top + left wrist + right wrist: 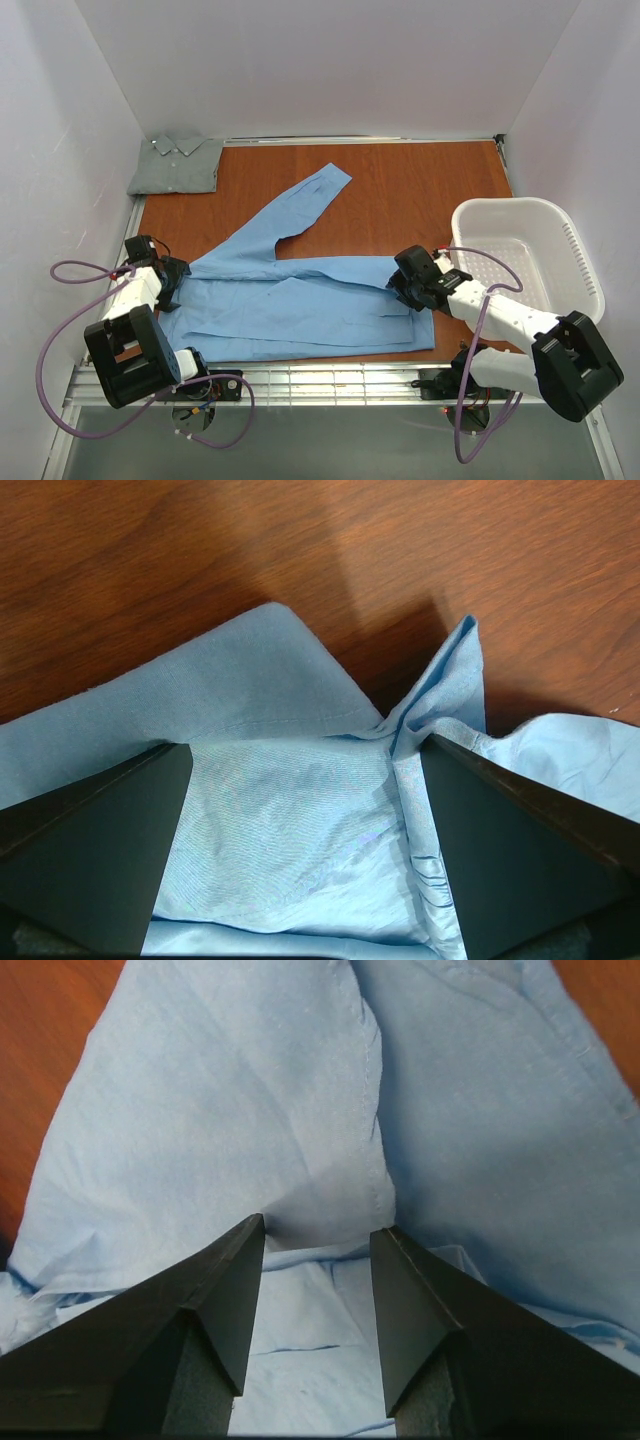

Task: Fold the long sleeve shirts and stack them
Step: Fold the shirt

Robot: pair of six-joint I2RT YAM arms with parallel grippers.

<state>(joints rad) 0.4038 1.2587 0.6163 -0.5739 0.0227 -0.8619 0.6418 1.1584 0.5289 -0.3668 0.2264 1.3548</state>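
The light blue shirt (300,300) lies spread flat across the near part of the wooden table (420,190), one sleeve (310,195) reaching diagonally toward the back. The grey-green shirt (178,165) lies folded at the back left corner. My left gripper (178,275) is at the blue shirt's left edge. In the left wrist view it (305,745) is wide open, with blue cloth (290,830) lying between the jaws. My right gripper (398,285) is down on the shirt's right part. In the right wrist view it (318,1228) is open, with a ridge of blue cloth (300,1340) between the jaws.
A white plastic laundry basket (520,205) stands at the right edge of the table, just behind my right arm. White walls close in the left, back and right sides. A metal rail (330,380) runs along the near edge.
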